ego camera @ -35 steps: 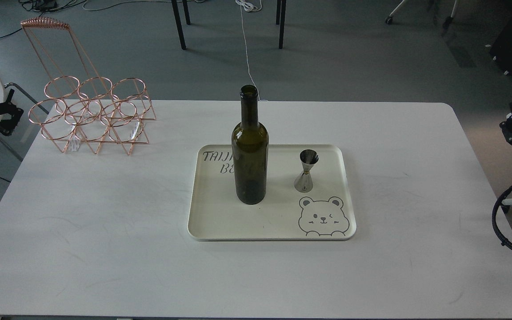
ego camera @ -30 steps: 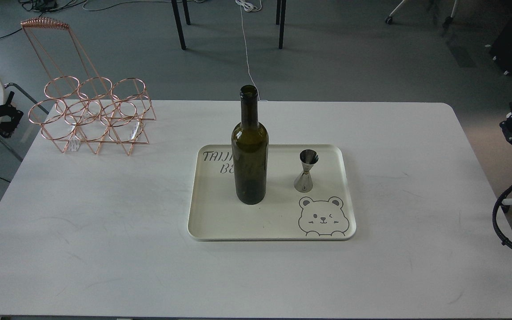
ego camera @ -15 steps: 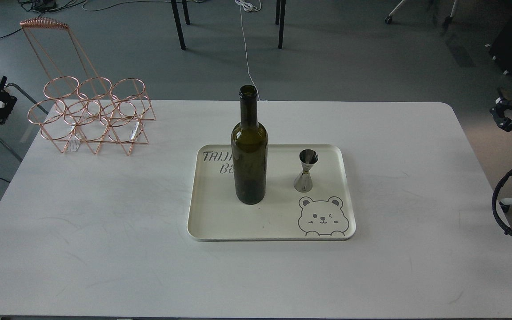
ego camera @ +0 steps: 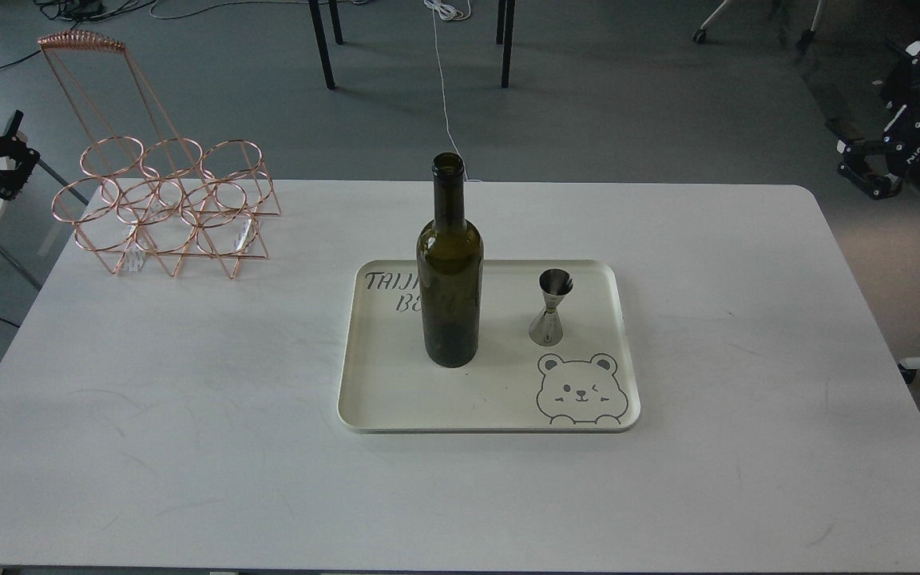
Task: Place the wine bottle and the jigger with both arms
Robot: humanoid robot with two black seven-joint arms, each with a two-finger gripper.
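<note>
The dark olive-green wine bottle stands upright on the left half of a cream tray. The small silver jigger stands upright on the tray's right half, apart from the bottle. My left gripper is far off the table's left edge, small and dark. My right gripper is raised beyond the table's far right corner. Both are far from the bottle and the jigger and hold nothing; I cannot tell their fingers apart.
The tray has a bear drawing at its front right and lies in the middle of the white table. A copper wire bottle rack stands at the table's far left corner. Chair legs and cables lie on the floor behind.
</note>
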